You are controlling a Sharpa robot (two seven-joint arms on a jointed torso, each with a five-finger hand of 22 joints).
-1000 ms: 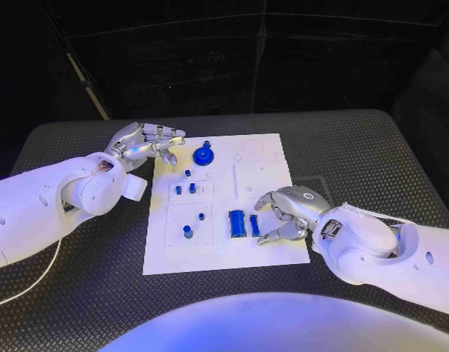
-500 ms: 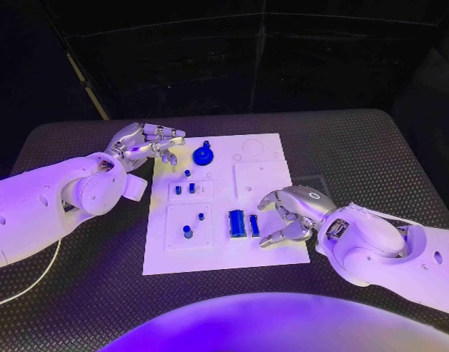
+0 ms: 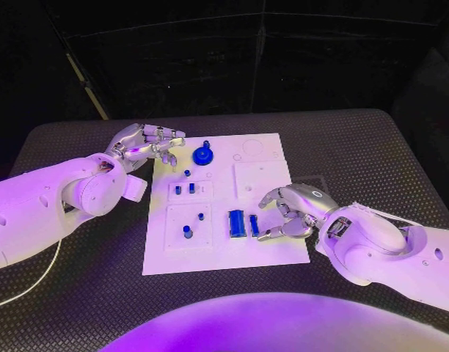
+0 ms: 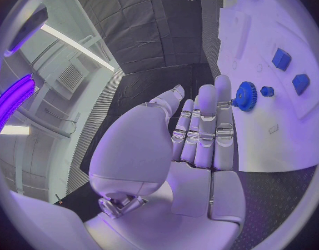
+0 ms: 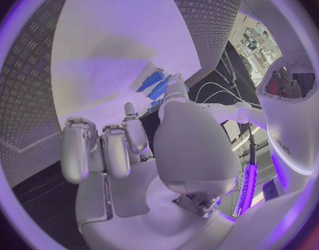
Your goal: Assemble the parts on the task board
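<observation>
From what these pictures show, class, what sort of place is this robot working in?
Probably a robotics lab or test bench: a black table, a white task board carrying small blue parts, and dark curtains behind it.

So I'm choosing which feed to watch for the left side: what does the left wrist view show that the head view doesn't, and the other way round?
The left wrist view alone shows the palm side of the left hand, its fingers extended with nothing between them, tips near the blue gear.

The head view alone shows the whole task board, the two long blue parts side by side near its front edge, and the whole right hand just beside them.

Both show the gear, the white board and small blue parts standing on it.
</observation>
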